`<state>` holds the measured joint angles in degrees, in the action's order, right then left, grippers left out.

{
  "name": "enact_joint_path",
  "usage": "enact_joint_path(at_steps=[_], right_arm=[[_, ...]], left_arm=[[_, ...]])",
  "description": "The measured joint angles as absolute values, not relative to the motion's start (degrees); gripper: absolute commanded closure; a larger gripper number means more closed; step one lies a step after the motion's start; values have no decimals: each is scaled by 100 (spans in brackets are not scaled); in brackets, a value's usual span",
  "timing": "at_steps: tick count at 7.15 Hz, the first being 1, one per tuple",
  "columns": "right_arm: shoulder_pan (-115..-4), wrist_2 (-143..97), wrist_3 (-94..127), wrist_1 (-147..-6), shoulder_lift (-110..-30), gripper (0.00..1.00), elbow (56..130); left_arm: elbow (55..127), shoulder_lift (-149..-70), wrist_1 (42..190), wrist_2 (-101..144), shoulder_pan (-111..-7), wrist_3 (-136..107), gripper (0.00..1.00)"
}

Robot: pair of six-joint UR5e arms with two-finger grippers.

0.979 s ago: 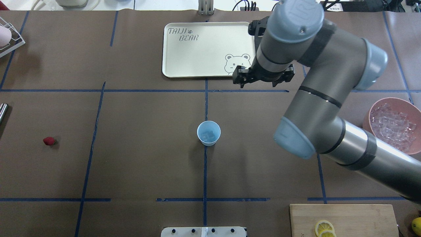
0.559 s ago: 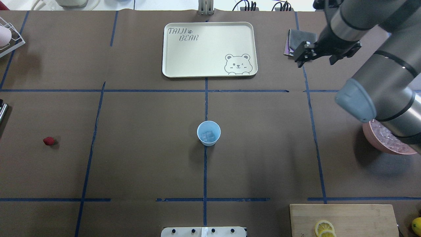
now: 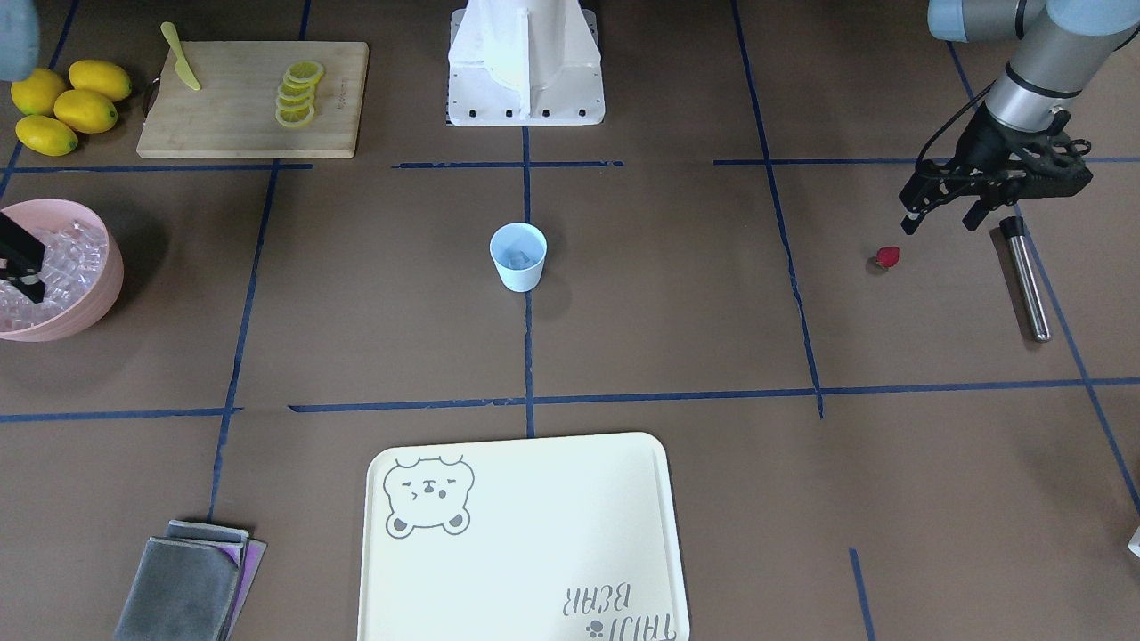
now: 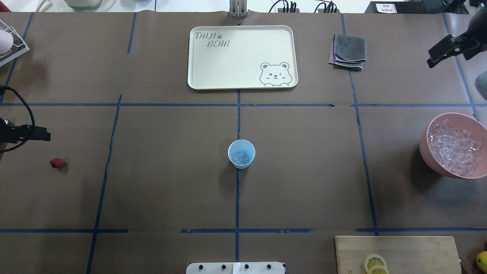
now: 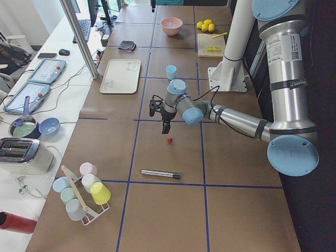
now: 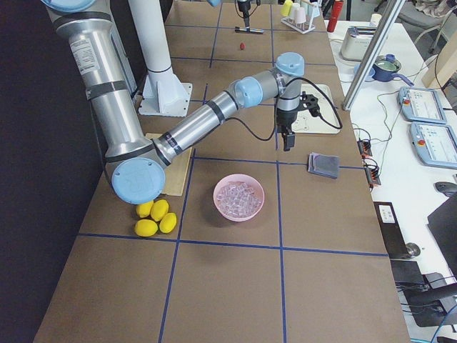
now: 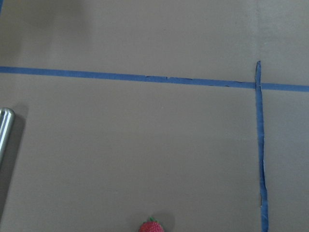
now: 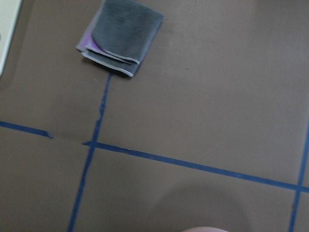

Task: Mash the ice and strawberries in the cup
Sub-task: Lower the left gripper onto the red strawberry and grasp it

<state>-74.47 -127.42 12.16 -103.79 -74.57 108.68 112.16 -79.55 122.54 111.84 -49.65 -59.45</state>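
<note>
Brown paper crossed with blue tape lines covers the surface [image 4: 159, 171]. The left hand [image 3: 940, 218] hangs above it with its two fingers spread wide and nothing between them. The strawberry [image 3: 887, 257] lies on the paper just beside this hand's fingertips, not touching them. It is small, red and on its own, and in the left wrist view only its top shows at the bottom edge. On the other side of the same hand, close by, a metal rod [image 3: 1024, 278] lies flat.

The cup [image 4: 241, 154] is pale blue and stands upright on a tape line, well apart from the left hand and roughly between the two hands. A few cubes of ice [image 4: 241, 156] sit in its bottom.

The right hand [image 4: 448, 58] is raised over the far side of the surface, its fingers apart and gripping nothing. Near it stands a pink bowl [image 4: 423, 144] heaped with more clear cubes. A folded grey cloth [image 4: 348, 51] lies near this hand on the side toward the cup, and a cream tray [image 4: 236, 61] printed with a bear lies beyond the cloth. Past the bowl from the right hand are a wooden board [image 3: 232, 107] with lemon slices [image 3: 298, 93] and four whole lemons [image 3: 67, 102].
</note>
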Motion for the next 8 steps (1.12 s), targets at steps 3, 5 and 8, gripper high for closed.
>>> enact_joint_path(at_steps=[3,5,8], right_arm=[[-8330,-12999,12,-10374,-8016,1,10602],[-8569,-13100,-155,-10372,-8239,1,10551],[-8669,-13163,-176,-10371,-8349,1,10531]], left_arm=[[10380,-8097,13046,10729,-4521,-6256,5],[10213,-8119,13184,10659,-4287,-6353,5],[10110,-8124,13199,10596,-4132,-6380,7]])
